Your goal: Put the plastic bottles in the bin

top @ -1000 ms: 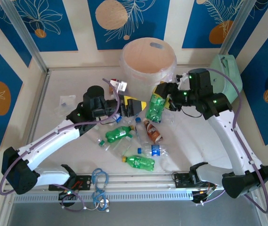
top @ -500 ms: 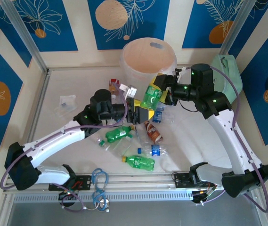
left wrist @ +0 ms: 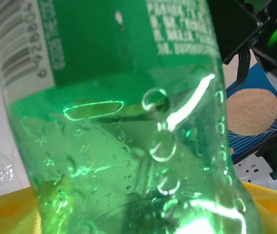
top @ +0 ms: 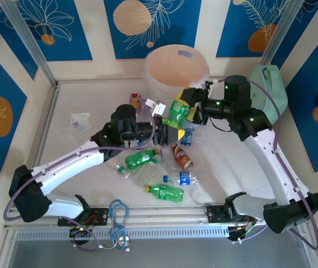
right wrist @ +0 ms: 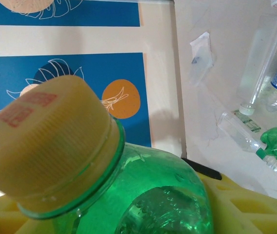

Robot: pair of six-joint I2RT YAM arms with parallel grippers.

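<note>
Now, your right jaws clamp the green bottle [top: 175, 114]; your left jaws flank it, whether gripping, can't tell.

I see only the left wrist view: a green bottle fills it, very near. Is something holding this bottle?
Observer: Yes. The right gripper grips the green bottle near its yellow cap.
Operator: Where is the bin from there?
Observer: In the top view, the bin stands upright just beyond the bottle.
</note>
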